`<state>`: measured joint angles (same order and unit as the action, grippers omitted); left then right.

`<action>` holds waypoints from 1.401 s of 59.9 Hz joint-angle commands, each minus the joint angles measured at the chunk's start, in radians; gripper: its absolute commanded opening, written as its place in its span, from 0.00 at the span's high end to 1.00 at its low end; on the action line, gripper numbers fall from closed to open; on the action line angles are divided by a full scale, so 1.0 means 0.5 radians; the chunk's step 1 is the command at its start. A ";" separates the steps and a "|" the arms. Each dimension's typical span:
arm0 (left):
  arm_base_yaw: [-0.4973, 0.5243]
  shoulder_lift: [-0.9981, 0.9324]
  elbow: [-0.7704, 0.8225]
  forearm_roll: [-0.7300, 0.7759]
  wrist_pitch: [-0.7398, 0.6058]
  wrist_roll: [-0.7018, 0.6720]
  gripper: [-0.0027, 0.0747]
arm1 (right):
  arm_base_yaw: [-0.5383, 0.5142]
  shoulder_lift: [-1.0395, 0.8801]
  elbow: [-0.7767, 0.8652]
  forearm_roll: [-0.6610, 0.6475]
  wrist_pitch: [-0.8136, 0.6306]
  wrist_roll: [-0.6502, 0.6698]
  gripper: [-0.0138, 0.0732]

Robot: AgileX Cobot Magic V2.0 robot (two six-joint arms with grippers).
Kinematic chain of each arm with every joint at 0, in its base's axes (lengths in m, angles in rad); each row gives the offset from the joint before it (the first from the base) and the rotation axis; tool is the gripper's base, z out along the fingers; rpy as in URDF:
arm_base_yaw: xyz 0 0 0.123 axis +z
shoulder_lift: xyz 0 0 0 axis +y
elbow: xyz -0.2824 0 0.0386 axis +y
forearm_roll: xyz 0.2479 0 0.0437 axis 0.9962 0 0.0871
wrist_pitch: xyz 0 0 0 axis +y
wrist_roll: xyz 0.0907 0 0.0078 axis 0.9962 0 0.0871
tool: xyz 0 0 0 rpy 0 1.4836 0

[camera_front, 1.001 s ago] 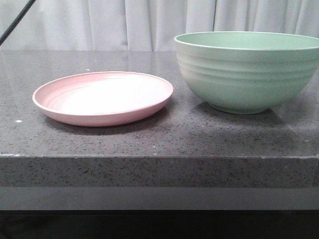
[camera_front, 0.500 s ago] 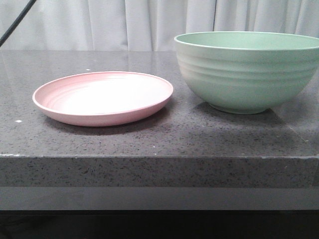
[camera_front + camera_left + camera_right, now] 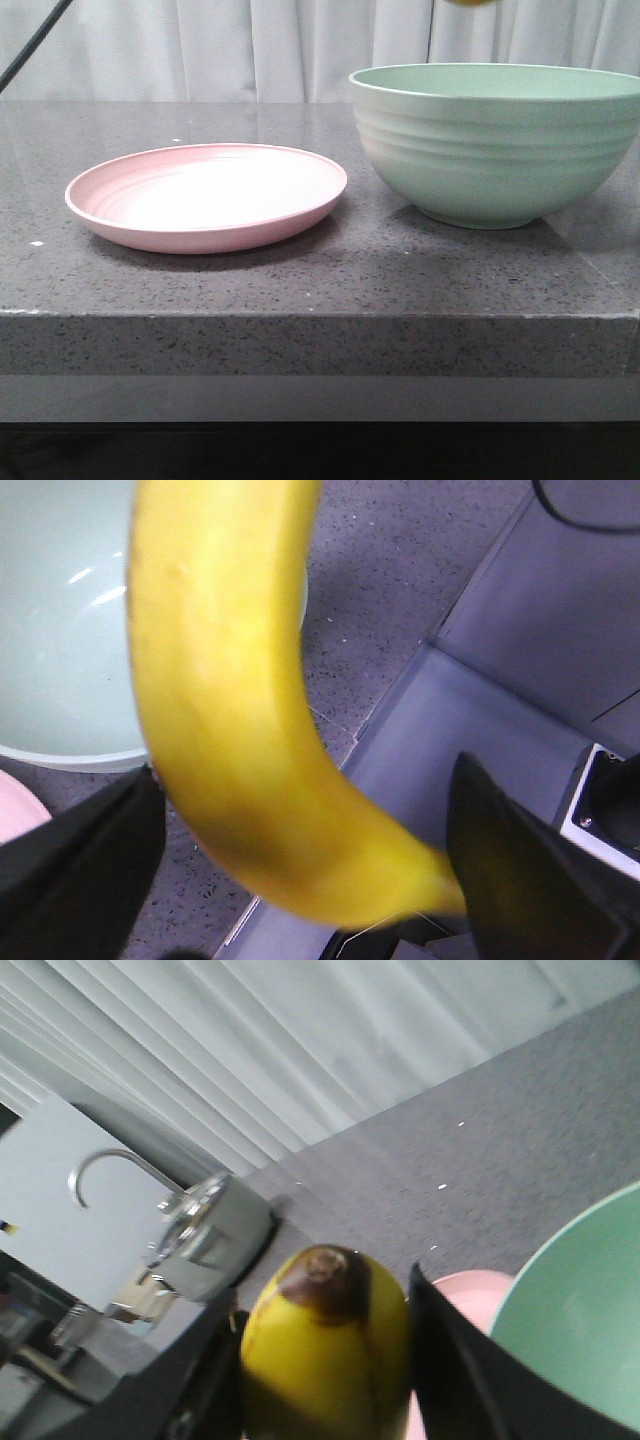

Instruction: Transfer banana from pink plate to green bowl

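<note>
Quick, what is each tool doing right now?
Left tool: closed on the banana.
Right tool: closed too, it seems, around the banana's dark-tipped end.

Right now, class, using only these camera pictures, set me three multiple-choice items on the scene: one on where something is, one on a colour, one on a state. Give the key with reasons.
1. Where is the banana in the front view?
A. Lying on the plate
B. At the top edge, above the green bowl
C. On the table in front of both dishes

2. What colour is the banana's tip in the right wrist view?
A. Dark brown
B. White
C. Bright red

3. What state is the pink plate in?
A. Turned upside down
B. Stacked inside the bowl
C. Upright and empty

Key:
1 B, since only a sliver of yellow shows at the top of the picture, over the bowl.
2 A, since the end facing the camera is dark brown against yellow skin.
3 C, since its ringed inside shows bare.
</note>
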<state>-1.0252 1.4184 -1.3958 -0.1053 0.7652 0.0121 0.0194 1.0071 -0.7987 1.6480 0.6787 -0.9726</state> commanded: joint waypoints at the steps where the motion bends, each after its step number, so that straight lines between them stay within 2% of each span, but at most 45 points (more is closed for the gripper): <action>1: -0.018 -0.063 -0.063 -0.031 -0.103 -0.001 0.23 | -0.010 0.163 -0.288 -0.136 -0.026 -0.079 0.65; 7: -0.018 -0.063 -0.063 -0.031 -0.098 -0.001 0.23 | -0.010 0.380 -0.562 -0.344 -0.026 -0.079 0.65; 19: -0.018 -0.063 -0.063 -0.031 -0.098 -0.001 0.23 | -0.010 0.798 -0.976 -0.599 -0.038 -0.079 0.65; 31: -0.018 -0.063 -0.063 -0.031 -0.098 -0.001 0.23 | -0.010 1.049 -1.082 -0.973 -0.037 -0.079 0.64; 35: -0.018 -0.063 -0.063 -0.031 -0.098 -0.001 0.23 | -0.010 1.103 -1.080 -1.057 -0.011 -0.079 0.61; 55: -0.018 -0.063 -0.063 -0.031 -0.098 -0.001 0.23 | -0.010 1.144 -1.080 -1.077 -0.010 -0.079 0.44; 67: -0.018 -0.063 -0.063 -0.031 -0.098 -0.001 0.23 | -0.010 1.144 -1.080 -1.073 -0.010 -0.079 0.26; 80: -0.018 -0.063 -0.063 -0.031 -0.098 -0.001 0.23 | -0.010 1.112 -1.080 -1.073 0.035 -0.079 0.25; 84: -0.018 -0.063 -0.063 -0.031 -0.098 -0.001 0.24 | -0.010 1.066 -1.082 -1.075 0.048 -0.079 0.33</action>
<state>-1.0252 1.4184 -1.3958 -0.1053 0.7708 0.0121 0.0194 1.6125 -1.3025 1.0657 0.6947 -1.0039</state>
